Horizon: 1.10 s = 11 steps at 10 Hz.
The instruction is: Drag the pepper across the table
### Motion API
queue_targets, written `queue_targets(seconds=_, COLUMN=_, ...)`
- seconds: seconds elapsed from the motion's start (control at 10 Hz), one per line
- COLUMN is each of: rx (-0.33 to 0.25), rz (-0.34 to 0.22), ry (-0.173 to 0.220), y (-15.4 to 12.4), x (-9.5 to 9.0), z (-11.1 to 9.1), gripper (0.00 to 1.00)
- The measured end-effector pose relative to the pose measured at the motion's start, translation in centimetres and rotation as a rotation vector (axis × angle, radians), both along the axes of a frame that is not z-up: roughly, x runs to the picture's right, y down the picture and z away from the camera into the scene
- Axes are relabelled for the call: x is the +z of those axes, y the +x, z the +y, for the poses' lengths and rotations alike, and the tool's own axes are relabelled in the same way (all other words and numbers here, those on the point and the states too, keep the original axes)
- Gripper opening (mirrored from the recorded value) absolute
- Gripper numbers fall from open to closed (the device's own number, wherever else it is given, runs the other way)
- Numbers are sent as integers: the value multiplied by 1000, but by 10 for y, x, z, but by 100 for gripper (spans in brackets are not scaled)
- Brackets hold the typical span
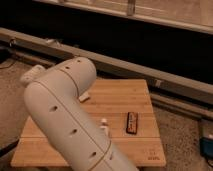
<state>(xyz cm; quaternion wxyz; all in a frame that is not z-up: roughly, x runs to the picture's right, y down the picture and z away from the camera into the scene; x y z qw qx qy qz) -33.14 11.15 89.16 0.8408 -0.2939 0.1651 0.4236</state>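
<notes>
The left half of the table was covered by the white arm. The gripper was hidden behind it (open or closed could not be told). The pepper could not be made out on the uncovered wood. A dark bar was seen lying right of the arm, with a small white item between them.

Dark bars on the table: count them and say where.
1. The dark bar lies on the table, right of the white arm. The arm covers the table's left part, so others may be hidden; the gripper is not visible.
</notes>
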Motion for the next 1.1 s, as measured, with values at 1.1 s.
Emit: queue_targets(seconds=1.1, rx=-48, rz=-81, ry=25, y=-34, x=7, z=5, gripper=80)
